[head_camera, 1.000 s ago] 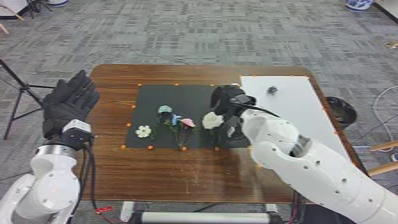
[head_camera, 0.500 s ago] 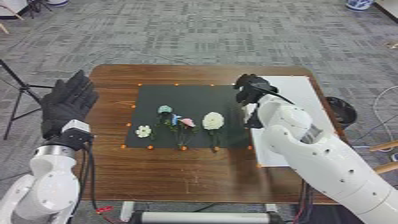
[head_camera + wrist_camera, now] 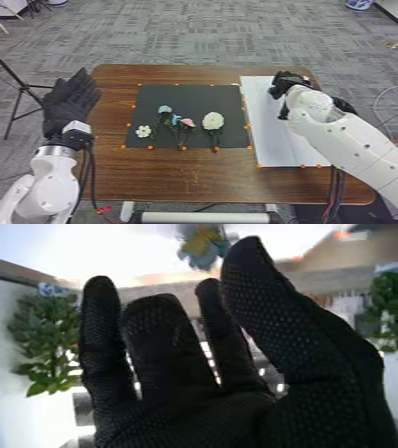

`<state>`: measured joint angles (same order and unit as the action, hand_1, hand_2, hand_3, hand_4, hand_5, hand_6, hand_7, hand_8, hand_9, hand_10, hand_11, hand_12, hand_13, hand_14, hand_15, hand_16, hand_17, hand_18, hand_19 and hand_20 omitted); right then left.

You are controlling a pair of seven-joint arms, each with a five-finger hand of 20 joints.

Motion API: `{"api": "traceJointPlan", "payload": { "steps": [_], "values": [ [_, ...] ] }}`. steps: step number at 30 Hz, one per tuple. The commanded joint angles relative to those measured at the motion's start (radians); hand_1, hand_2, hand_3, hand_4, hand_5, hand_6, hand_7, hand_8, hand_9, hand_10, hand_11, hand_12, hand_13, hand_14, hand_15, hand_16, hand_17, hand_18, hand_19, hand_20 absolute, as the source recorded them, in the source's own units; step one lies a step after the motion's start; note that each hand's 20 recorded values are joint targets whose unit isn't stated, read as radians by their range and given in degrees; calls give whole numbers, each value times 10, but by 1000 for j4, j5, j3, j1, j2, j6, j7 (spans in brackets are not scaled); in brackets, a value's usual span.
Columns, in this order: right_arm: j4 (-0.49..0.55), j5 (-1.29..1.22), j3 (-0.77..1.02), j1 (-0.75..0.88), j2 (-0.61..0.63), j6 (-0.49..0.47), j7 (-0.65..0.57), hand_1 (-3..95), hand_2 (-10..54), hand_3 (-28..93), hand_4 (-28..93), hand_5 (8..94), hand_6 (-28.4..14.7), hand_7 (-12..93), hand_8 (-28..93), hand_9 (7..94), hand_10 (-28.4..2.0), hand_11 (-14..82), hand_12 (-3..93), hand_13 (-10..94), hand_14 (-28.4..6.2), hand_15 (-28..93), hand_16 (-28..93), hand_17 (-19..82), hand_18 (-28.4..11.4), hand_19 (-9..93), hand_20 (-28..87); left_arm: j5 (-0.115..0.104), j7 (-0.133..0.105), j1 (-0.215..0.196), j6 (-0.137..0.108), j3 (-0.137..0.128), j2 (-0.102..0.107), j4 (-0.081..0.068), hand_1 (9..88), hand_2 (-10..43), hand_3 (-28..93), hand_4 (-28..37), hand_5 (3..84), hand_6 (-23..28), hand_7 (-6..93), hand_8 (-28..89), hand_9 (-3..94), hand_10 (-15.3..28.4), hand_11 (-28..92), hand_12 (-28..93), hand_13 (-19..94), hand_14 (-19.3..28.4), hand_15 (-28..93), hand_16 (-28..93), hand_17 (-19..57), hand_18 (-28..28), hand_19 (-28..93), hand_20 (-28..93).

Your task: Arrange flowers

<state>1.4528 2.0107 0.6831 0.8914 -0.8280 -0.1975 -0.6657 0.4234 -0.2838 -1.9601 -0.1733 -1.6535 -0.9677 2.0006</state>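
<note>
Five flowers lie on the desk's [image 3: 191,175] black mat [image 3: 178,94]: small white flower [image 3: 144,131] near its left edge, then teal flower [image 3: 165,109], blue flower [image 3: 176,120], pink flower [image 3: 187,122] and large white flower [image 3: 213,121] toward its right edge. The right robot hand [image 3: 288,86] has moved from beside the large white flower to over the white sheet [image 3: 277,140], toward the far end; its fingers are straight and spread, a blurred blue-yellow thing [image 3: 204,248] beyond them. The left robot hand [image 3: 71,100] stays flat at the desk's left edge.

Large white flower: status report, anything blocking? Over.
Right robot hand open, over white sheet. Left robot hand open. Large white flower on black mat, unobstructed.
</note>
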Motion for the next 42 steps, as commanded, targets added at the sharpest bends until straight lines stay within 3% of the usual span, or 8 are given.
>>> {"api": "traceJointPlan", "payload": {
  "steps": [1, 4, 8, 13, 17, 22, 33, 42],
  "values": [
    [-29, -40, -25, -6, -3, 22, 44, 488, -95, 795, -283, 438, -28, 127, -98, 410, -125, 87, 114, 618, -101, 788, 319, 269, -199, 692, 320, 27, 37, 24, 111, 7, -1, -21, 241, 132, 740, -283, 404, 76, 54, -73, 269, 123, 139, 68, 176, 113, 104, -33, -54, 107, 266, 38],
    [-33, -26, -51, -3, -3, 79, 30, 493, -95, 792, -283, 458, -21, 145, -107, 443, -115, 103, 111, 636, -93, 786, 311, 281, -190, 694, 318, 20, 37, 25, 116, 9, -2, -21, 242, 124, 737, -283, 401, 76, 52, -71, 265, 120, 132, 69, 176, 113, 97, -33, -53, 109, 259, 37],
    [-41, 23, -89, -10, -4, 126, 26, 537, -95, 768, -282, 560, -5, 193, -125, 607, -102, 187, 174, 654, -76, 755, 357, 293, -189, 703, 339, 21, 37, 19, 109, 2, -3, -18, 242, 119, 736, -283, 401, 77, 51, -69, 266, 121, 127, 74, 177, 113, 93, -30, -53, 110, 254, 40],
    [-49, 19, -92, -2, -4, 142, 22, 608, -95, 679, -283, 646, 12, 361, -5, 762, -70, 175, 456, 682, -60, 710, 404, 308, -187, 702, 372, 18, 34, 16, 101, 3, -4, -15, 242, 119, 735, -283, 401, 77, 50, -69, 267, 122, 126, 78, 178, 114, 90, -27, -53, 110, 251, 43],
    [-34, 26, -79, 12, 0, 166, 20, 610, -95, 661, -283, 678, 16, 463, 46, 785, -67, 259, 533, 708, -70, 729, 367, 324, -192, 713, 383, 19, 34, 14, 94, 0, -8, -13, 249, 120, 730, -283, 401, 78, 50, -68, 268, 122, 125, 79, 178, 115, 90, -25, -53, 110, 249, 45],
    [84, 58, -10, 92, 17, 256, 3, 593, -95, 680, -283, 680, 21, 469, 87, 787, -71, 272, 534, 714, -74, 733, 354, 329, -193, 718, 386, 20, 29, -5, 89, -12, -12, -3, 251, 121, 729, -283, 402, 78, 48, -69, 268, 122, 124, 80, 178, 114, 88, -24, -53, 110, 249, 46],
    [366, 19, 56, 228, 64, 128, 63, 573, -95, 698, -256, 677, 10, 462, 117, 786, -79, 264, 528, 713, -79, 730, 350, 325, -202, 726, 388, 22, 22, -26, 73, -33, -22, 7, 252, 122, 728, -283, 396, 78, 46, -68, 266, 121, 122, 81, 178, 114, 87, -22, -52, 109, 247, 48],
    [443, 14, 88, 306, 31, 72, 39, 564, -95, 694, -235, 685, 0, 443, 130, 788, -86, 257, 523, 711, -84, 729, 349, 321, -211, 734, 385, 15, 17, -36, 59, -36, -18, 13, 251, 124, 728, -283, 394, 78, 47, -68, 265, 122, 123, 81, 177, 115, 86, -22, -52, 109, 247, 49]
  ]
}}
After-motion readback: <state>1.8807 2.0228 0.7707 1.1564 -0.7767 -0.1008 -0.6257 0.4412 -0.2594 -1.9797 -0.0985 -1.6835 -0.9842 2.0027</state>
